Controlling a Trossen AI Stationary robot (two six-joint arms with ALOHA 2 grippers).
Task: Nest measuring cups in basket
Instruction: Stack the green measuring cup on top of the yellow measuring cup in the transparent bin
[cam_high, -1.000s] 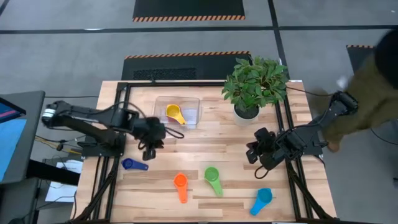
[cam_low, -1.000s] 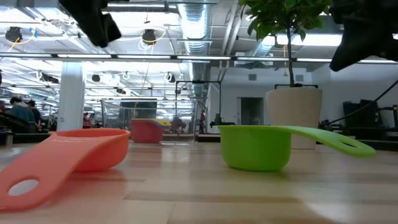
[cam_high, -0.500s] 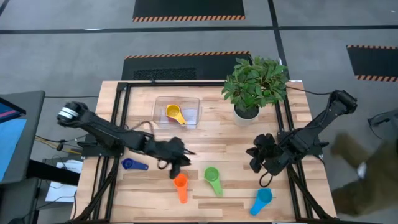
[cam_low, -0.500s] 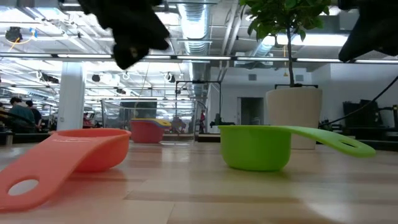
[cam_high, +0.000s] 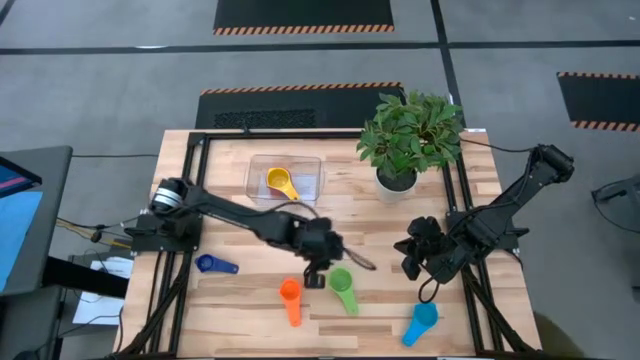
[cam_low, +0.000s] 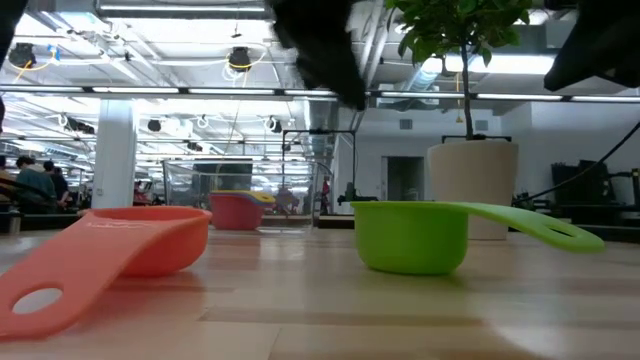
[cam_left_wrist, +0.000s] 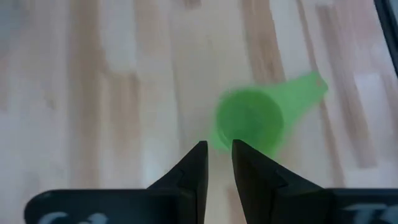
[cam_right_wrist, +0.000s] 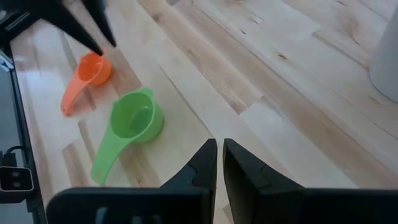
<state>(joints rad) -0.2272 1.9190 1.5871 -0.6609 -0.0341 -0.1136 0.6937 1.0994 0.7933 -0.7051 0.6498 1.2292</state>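
Note:
The clear basket (cam_high: 310, 168) stands at the table's far middle and holds a yellow cup (cam_high: 281, 183); the low view shows a red cup (cam_low: 235, 211) in it too. The green cup (cam_high: 342, 288), orange cup (cam_high: 290, 299), dark blue cup (cam_high: 213, 265) and light blue cup (cam_high: 420, 322) lie on the table near the front. My left gripper (cam_left_wrist: 218, 147) hovers just left of the green cup (cam_left_wrist: 249, 121), fingers nearly together and empty. My right gripper (cam_right_wrist: 219, 144) is nearly shut and empty, above the table right of the green cup (cam_right_wrist: 132, 123).
A white pot with a green plant (cam_high: 397, 180) stands at the far right, close to my right arm. Black frame rails (cam_high: 188, 200) run along the table's left and right sides. Bare wood lies between the basket and the row of cups.
My left gripper has gone from beside the basket toward the table's right and near edges, passing the orange cup, and now hangs by the green cup. A person at the table's right side has gone out of view. The cups have not moved.

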